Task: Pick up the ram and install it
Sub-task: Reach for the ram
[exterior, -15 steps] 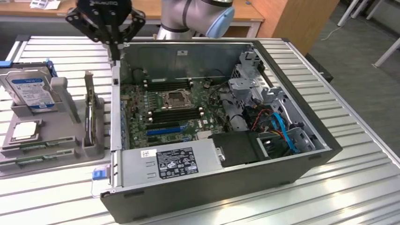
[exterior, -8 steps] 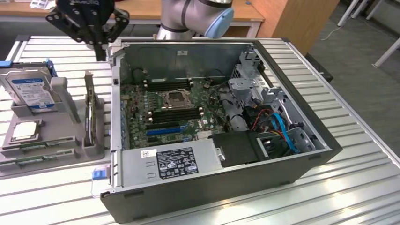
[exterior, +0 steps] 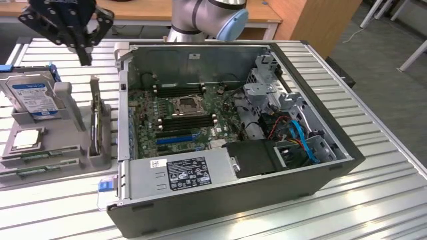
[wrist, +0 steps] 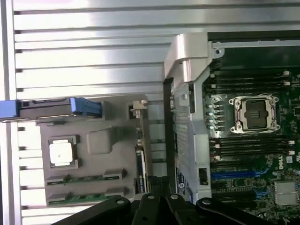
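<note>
**Jaws shut and empty over tray**

Jaws are closed on nothing, hanging above the far end of the grey tray (exterior: 67, 132) on the bench (exterior: 380, 145). Ram (exterior: 40, 156) lies flat in a tray slot, at the exterior view's left of the open case (exterior: 233, 207)

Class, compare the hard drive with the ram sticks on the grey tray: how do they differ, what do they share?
The hard drive is a silver box with a blue label; the ram sticks are thin green strips. The hard drive stands upright; the ram sticks lie flat. Both sit in the grey tray.
</note>
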You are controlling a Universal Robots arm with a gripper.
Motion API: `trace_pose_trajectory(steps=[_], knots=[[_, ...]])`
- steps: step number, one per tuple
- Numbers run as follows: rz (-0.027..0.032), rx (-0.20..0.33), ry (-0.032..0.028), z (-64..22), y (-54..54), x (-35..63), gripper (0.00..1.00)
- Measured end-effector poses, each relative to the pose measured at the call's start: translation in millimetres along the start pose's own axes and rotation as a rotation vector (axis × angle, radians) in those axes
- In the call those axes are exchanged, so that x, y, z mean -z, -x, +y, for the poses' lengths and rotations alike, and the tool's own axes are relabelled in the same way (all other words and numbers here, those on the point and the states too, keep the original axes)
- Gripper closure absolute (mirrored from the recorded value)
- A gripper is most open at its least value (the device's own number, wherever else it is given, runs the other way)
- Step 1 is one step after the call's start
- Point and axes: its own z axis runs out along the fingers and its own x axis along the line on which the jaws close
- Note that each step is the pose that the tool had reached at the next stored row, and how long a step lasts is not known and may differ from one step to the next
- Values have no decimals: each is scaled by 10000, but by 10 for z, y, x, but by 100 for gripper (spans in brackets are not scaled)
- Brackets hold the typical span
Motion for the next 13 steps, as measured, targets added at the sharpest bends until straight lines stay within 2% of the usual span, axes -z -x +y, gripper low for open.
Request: trace_pose_trajectory(steps=[13], knots=[[-2, 0, -44, -46, -587, 15, 89]])
